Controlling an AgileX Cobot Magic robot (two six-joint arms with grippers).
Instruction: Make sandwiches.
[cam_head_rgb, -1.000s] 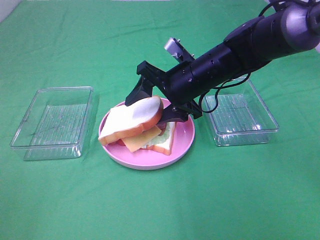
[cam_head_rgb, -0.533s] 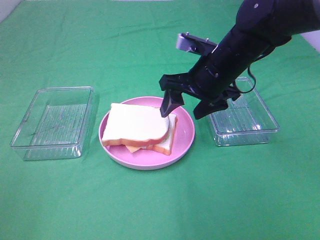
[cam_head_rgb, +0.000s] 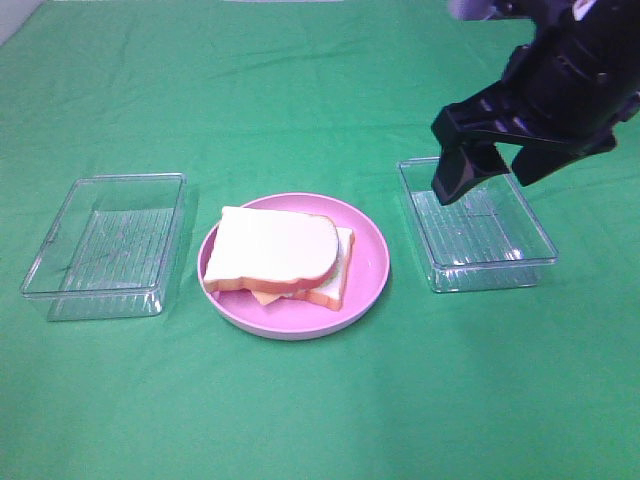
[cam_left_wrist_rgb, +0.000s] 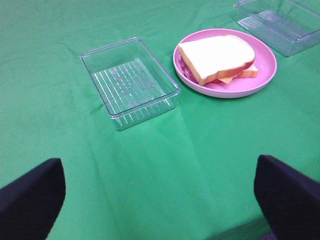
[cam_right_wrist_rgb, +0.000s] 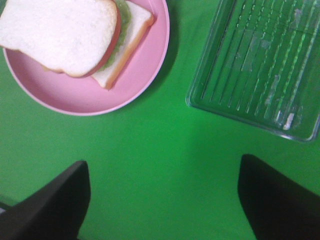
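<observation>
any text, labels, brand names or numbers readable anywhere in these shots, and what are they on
None can be read in any view.
sandwich: plain white bread top, no print.
pink plate: no marking.
left clear tray and right clear tray: only moulded ridges, no label.
right gripper and its arm: black, no legible lettering.
green cloth: plain.

We see one sandwich (cam_head_rgb: 278, 258), one pink plate (cam_head_rgb: 370, 265), two clear trays (cam_head_rgb: 105, 245) (cam_head_rgb: 480, 225), and two grippers (cam_head_rgb: 490, 170) (cam_left_wrist_rgb: 160, 200).
</observation>
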